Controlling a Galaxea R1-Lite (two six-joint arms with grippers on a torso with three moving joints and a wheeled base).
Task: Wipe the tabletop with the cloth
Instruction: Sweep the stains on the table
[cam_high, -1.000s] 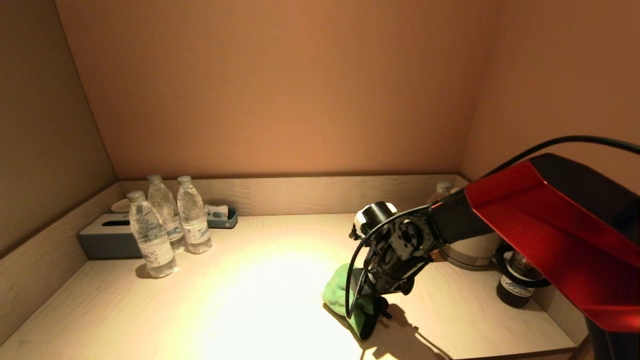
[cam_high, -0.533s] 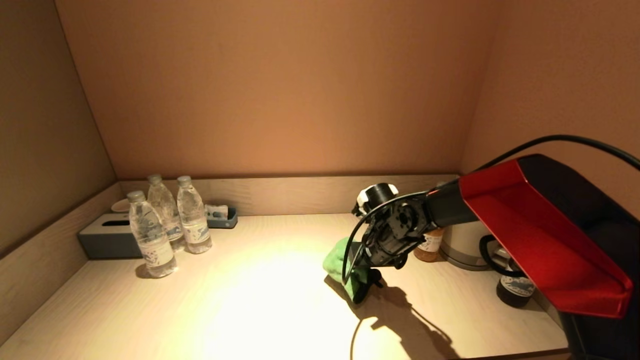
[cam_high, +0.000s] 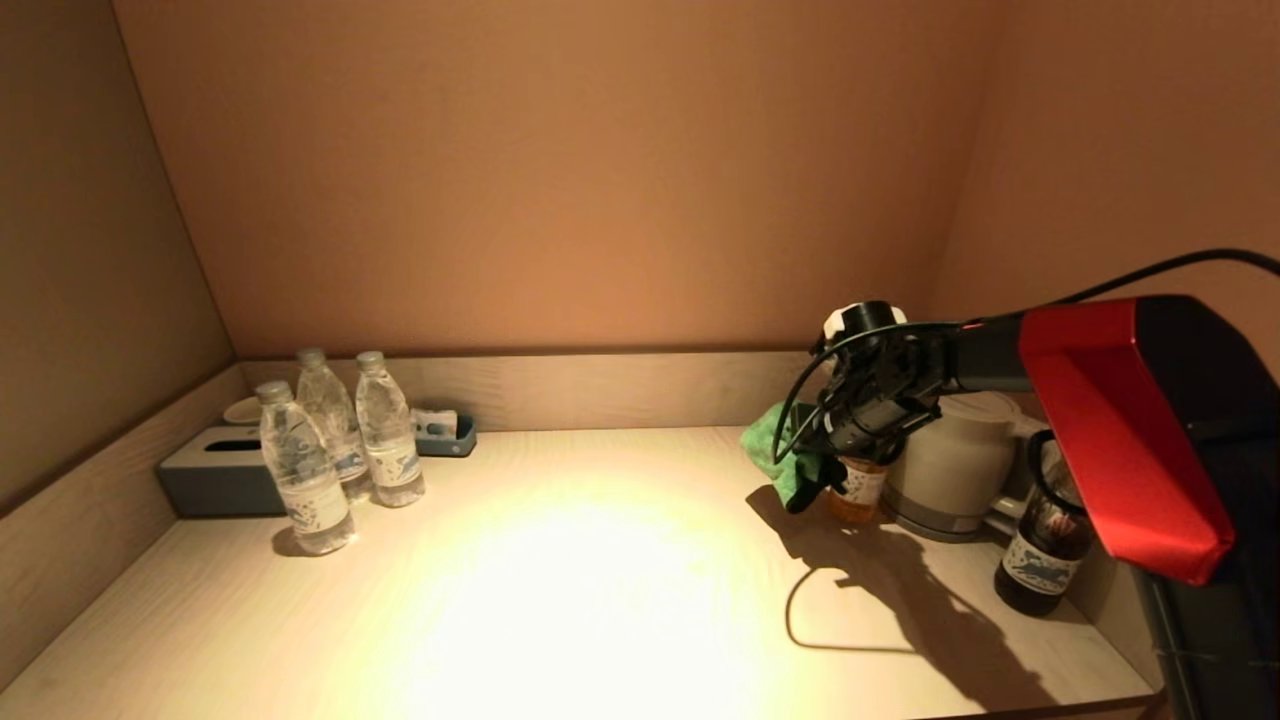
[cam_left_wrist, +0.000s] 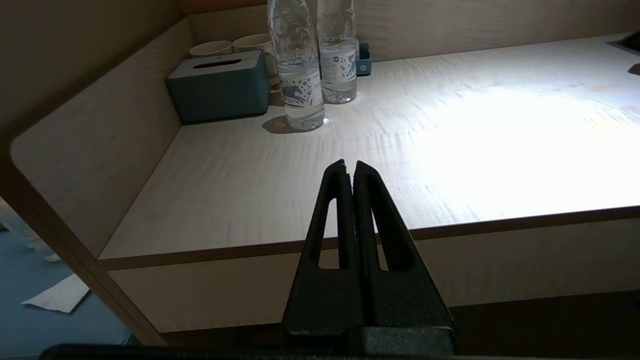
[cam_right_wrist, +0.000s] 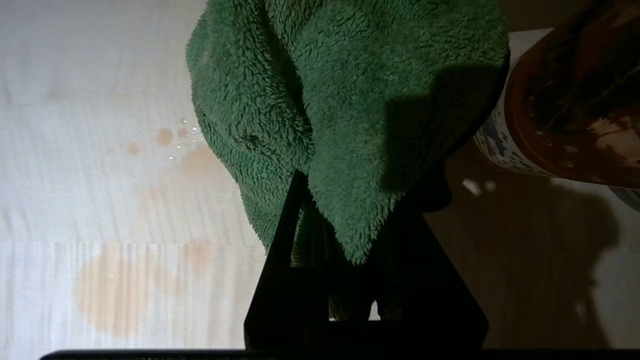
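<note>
My right gripper (cam_high: 808, 470) is shut on a fluffy green cloth (cam_high: 775, 445) and holds it above the back right of the pale wooden tabletop (cam_high: 560, 580), beside a brown jar (cam_high: 856, 492). In the right wrist view the cloth (cam_right_wrist: 345, 100) hangs over the fingers and hides their tips. Brownish stains (cam_right_wrist: 115, 295) and small droplets (cam_right_wrist: 165, 137) lie on the tabletop under it. My left gripper (cam_left_wrist: 349, 167) is shut and empty, parked before the table's front edge, out of the head view.
Three water bottles (cam_high: 335, 440), a grey tissue box (cam_high: 210, 475) and a small blue tray (cam_high: 445, 432) stand at the back left. A white kettle (cam_high: 955, 460), the brown jar and a dark bottle (cam_high: 1045, 550) stand at the right. Walls close three sides.
My right gripper has carried the cloth from the table's front middle up and back to the right, next to the jar and kettle. The cloth is now off the surface.
</note>
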